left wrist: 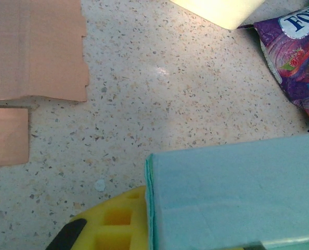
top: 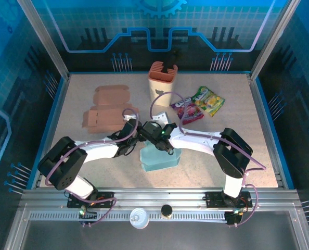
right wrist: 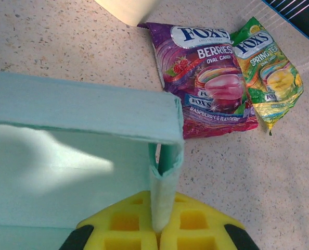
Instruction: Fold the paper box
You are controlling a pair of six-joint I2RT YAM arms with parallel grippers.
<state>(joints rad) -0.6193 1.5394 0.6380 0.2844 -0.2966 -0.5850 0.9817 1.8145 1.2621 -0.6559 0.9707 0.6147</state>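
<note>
The light blue paper box [top: 159, 156] stands partly folded on the table in front of the two arm bases. My right gripper [right wrist: 158, 229] is shut on the box's doubled side wall [right wrist: 165, 177], and its yellow fingers [right wrist: 118, 224] pinch that wall from both sides. In the top view, my right gripper [top: 163, 139] sits at the box's back edge. My left gripper [top: 140, 133] meets the same edge from the left. In the left wrist view, a blue panel [left wrist: 237, 192] lies against my one visible yellow finger [left wrist: 110, 224] and hides the other; my left gripper [left wrist: 159, 229] is shut on it.
Flat brown cardboard blanks [top: 105, 107] lie at the back left. A cream and orange holder [top: 162, 83] stands at the back centre. A purple candy bag [top: 187, 110] and a green one [top: 209, 100] lie to its right. A white lid [top: 138, 217] and a black cap [top: 167, 211] rest on the front rail.
</note>
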